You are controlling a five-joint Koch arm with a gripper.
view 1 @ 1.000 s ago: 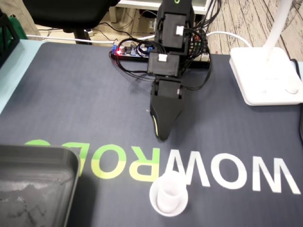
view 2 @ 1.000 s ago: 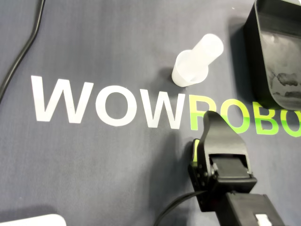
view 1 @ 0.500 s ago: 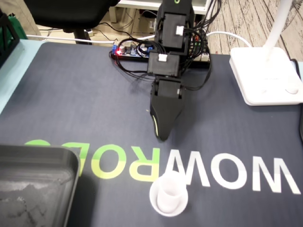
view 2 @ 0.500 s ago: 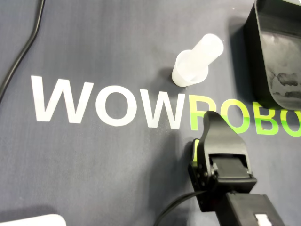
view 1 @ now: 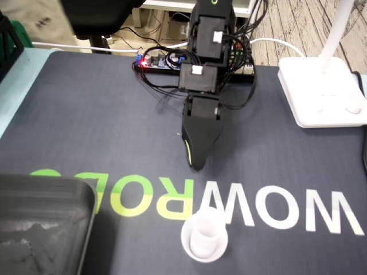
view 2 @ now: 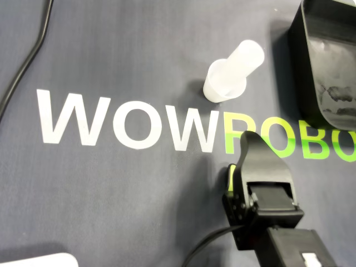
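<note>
Standing upright on the dark mat (view 1: 86,114), a white plastic container (view 1: 205,235) is recorded in the fixed view near the lower edge, just below the point where the white and green letters of the printed lettering (view 1: 269,211) meet. The tool (view 1: 196,165) is observed above it in this view, pointed down towards the mat on the far side of the lettering and apart from the container. Its jaws are open, with only a thin yellow-green strip showing at one edge; the gap is not visible from here and nothing is held. Whether the tip touches the mat cannot be told. A black tray (view 1: 46,192) is noted at the lower left, a white lamp base (view 1: 321,91) at the upper right, and a strip of pale table (view 1: 17,86) along the mat's left edge.

In the overhead view, the container (view 2: 231,75) is found just above the last white letter, clear of the lettering (view 2: 128,125). The tool (view 2: 249,139) is seen below it, its tip over the first green letter, the jaws again open with nothing between them. The tray (view 2: 297,67) is located at the upper right, near the container but not touching it. A black cable (view 2: 28,61) is recorded across the mat (view 2: 139,50) at the upper left.
</note>
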